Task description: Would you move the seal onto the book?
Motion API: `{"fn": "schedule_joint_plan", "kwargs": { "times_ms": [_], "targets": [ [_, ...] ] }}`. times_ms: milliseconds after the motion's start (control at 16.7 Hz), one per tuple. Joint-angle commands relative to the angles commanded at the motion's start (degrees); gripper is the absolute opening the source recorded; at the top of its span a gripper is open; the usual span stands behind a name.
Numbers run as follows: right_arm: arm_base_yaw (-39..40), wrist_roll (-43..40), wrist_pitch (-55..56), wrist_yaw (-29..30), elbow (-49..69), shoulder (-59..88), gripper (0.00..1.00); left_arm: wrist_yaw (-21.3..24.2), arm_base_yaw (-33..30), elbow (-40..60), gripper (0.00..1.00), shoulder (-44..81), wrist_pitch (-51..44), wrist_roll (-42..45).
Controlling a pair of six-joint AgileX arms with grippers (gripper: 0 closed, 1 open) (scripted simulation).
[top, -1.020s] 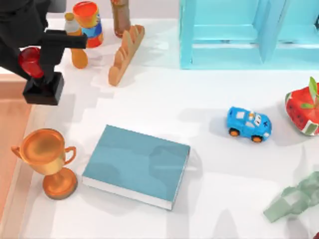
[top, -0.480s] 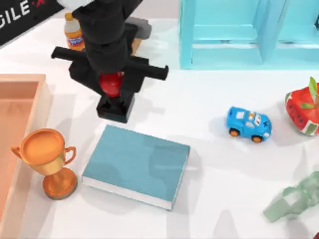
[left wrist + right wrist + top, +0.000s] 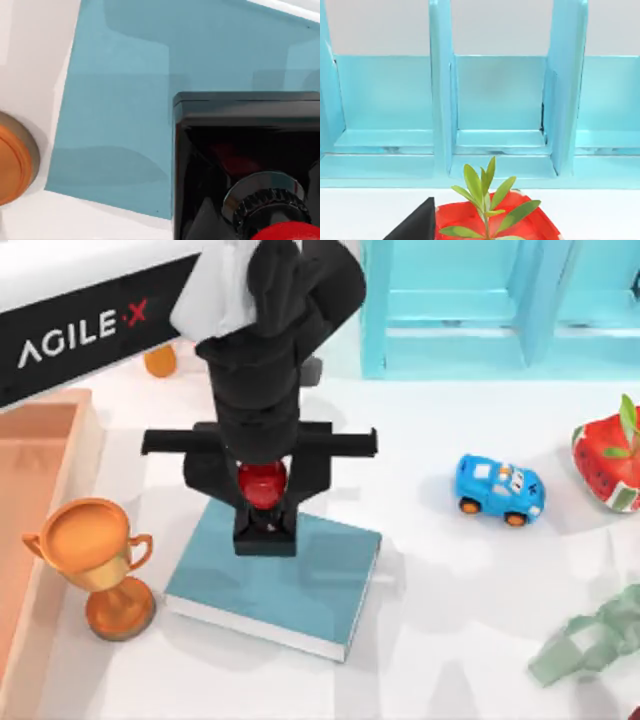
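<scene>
The left arm reaches in from the top of the top view, and its gripper [image 3: 262, 502] hangs over the far edge of the book [image 3: 310, 585], fingers clamped on the seal [image 3: 264, 510]. The seal's red knob sits between the fingers; its black block base points down over the teal cover, near the edge farthest from the camera's bottom side. In the left wrist view the black base [image 3: 240, 150] lies above the teal cover [image 3: 115, 115], with the red knob at the picture's lower corner; whether the base touches the cover cannot be told.

The book lies flat on the white desk [image 3: 450, 640], slightly turned, white page edges along its near side. A copper trophy [image 3: 95, 560] stands just beside it on the left, in front of a wooden tray [image 3: 40, 470]. A blue toy car [image 3: 499, 490] sits well to the right, a red planter [image 3: 608, 465] beyond it, and a light-blue shelf unit [image 3: 500, 310] at the back.

The right wrist view faces the shelf unit [image 3: 495, 110] and the planter's green sprig [image 3: 487, 197]; the state of the right gripper's fingers cannot be told.
</scene>
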Motion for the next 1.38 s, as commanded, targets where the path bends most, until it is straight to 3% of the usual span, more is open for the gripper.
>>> {"fn": "schedule_joint_plan", "kwargs": {
  "times_ms": [840,1380],
  "targets": [
    [0.00,0.00,0.00,0.00,0.00,0.00,1.00,0.94,-0.38,-0.37,0.00,0.04,-0.21,-1.99],
    [0.00,0.00,0.00,0.00,0.00,0.00,1.00,0.94,-0.38,-0.37,0.68,0.04,-0.21,-1.99]
  ]
}}
